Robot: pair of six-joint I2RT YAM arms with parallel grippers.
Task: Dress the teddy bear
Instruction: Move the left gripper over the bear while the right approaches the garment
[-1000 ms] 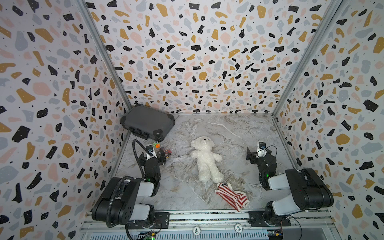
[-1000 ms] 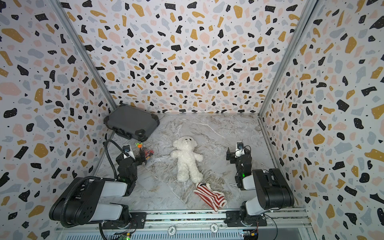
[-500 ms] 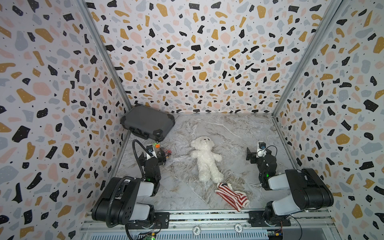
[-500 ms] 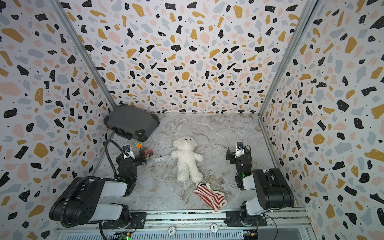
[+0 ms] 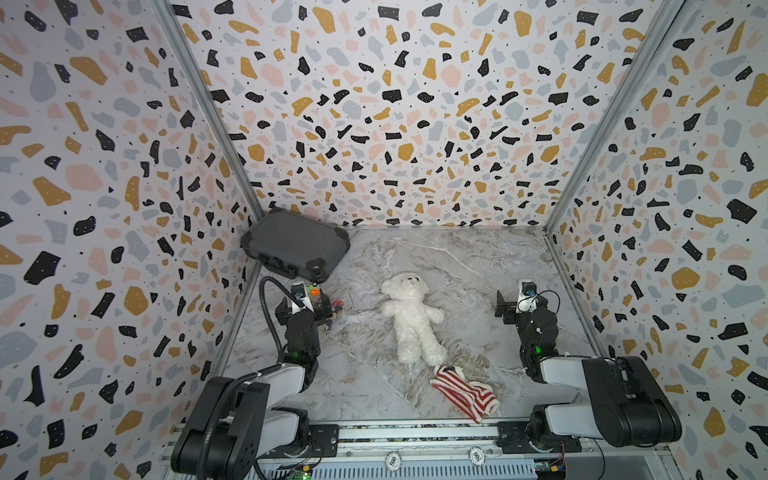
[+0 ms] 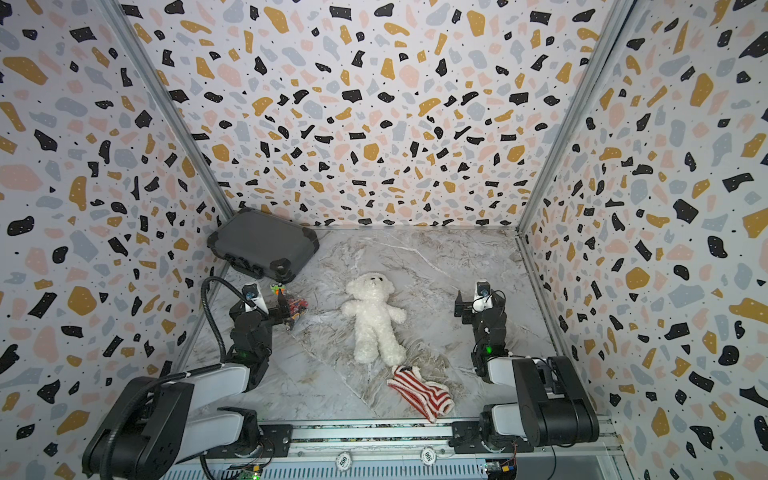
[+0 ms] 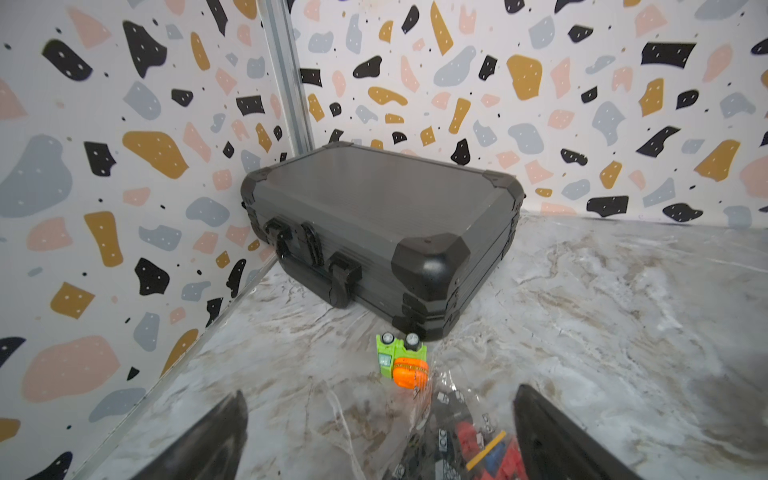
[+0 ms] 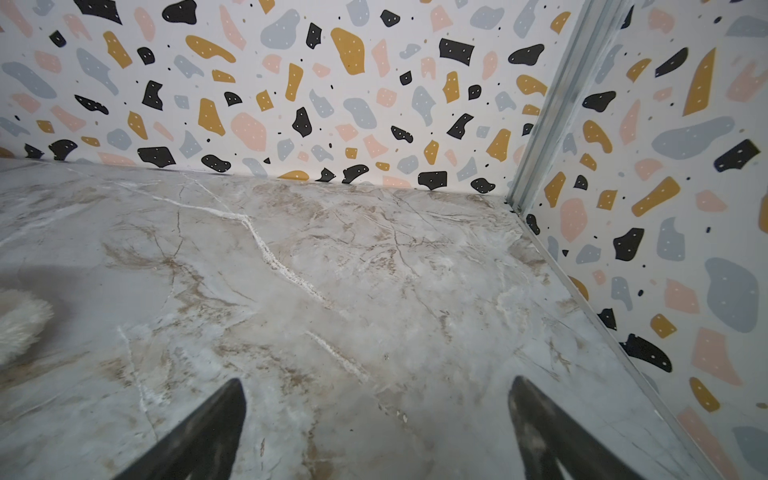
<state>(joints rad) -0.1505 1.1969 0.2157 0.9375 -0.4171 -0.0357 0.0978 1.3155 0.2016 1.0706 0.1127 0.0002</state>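
motion starts here: both grippers have risen slightly in the last second and both arms are still at the near corners, so dressing has not begun. the left gripper (image 7: 378, 415) stands wide and empty over a crinkly clear bag of bricks (image 7: 469, 440). the right gripper (image 8: 374, 386) gapes wide over the bare marble-print table (image 8: 374, 257). the teddy bear (image 5: 413, 318), fluffy white plush, lies face up mid-table with its limbs splayed. the striped sweater (image 5: 465, 392), a soft red-and-white knit, lies crumpled just beside its feet. a hard grey case (image 5: 297, 249) fills the far corner.
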